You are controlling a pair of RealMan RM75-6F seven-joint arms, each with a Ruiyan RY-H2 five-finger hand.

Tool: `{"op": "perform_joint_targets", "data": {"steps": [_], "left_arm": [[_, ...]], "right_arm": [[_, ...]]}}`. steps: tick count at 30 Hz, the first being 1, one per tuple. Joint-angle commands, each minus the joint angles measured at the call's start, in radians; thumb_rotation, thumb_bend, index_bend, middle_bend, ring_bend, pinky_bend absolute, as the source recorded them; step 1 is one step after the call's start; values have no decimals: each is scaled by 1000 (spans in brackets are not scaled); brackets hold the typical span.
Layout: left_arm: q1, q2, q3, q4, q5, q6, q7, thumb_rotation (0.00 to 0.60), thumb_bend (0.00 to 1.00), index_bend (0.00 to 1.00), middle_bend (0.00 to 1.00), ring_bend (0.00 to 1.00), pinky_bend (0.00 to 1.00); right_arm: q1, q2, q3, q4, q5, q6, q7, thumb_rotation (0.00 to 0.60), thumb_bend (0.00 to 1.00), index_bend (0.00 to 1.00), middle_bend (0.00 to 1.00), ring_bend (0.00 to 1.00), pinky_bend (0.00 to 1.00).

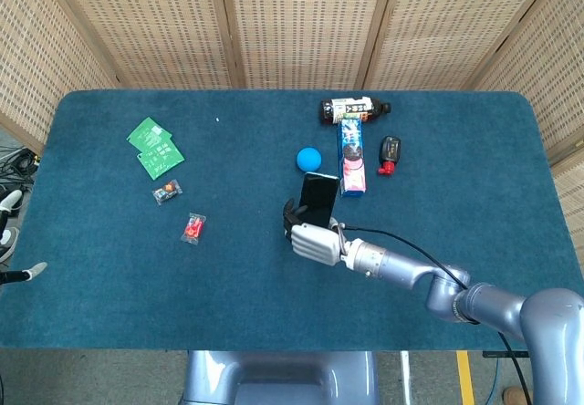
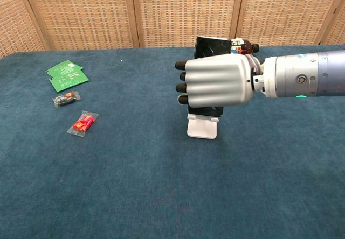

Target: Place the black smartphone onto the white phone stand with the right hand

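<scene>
My right hand [image 1: 313,243] [image 2: 215,83] grips the black smartphone [image 1: 318,199] [image 2: 212,48] upright, fingers wrapped around its lower half. The phone stands directly over the white phone stand [image 2: 202,127], whose base shows below my hand in the chest view. In the head view the stand is hidden behind my hand and the phone. Whether the phone's lower edge touches the stand's ledge is hidden by the hand. My left hand's fingers show at the left edge of the head view.
Behind the phone lie a blue ball [image 1: 308,158], a blue-and-pink box [image 1: 351,156], a dark bottle [image 1: 353,109] and a small black-and-red item [image 1: 389,154]. Green packets [image 1: 153,147] [image 2: 67,75] and two small wrapped sweets [image 1: 192,228] [image 2: 82,123] lie at the left.
</scene>
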Motion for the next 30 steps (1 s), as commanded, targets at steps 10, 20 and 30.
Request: {"op": "perform_joint_targets", "data": {"steps": [10,20,30], "left_arm": [[2,5,1,3,4,-1,-16,600,0,0,0,0,0],[3,8,2,3,10,1,-25,600,0,0,0,0,0],[9,13,5,7,24,4,-48,600,0,0,0,0,0]], "right_arm": [[-1,-24,-20,4,19,-2,-17,600,304,507,568,493,333],[-39,-18,20,-47,99,2,-100,600,19,0,0,0,0],[-98,89,25,-157,105,121,-107,600,18,0,0,0,0]]}}
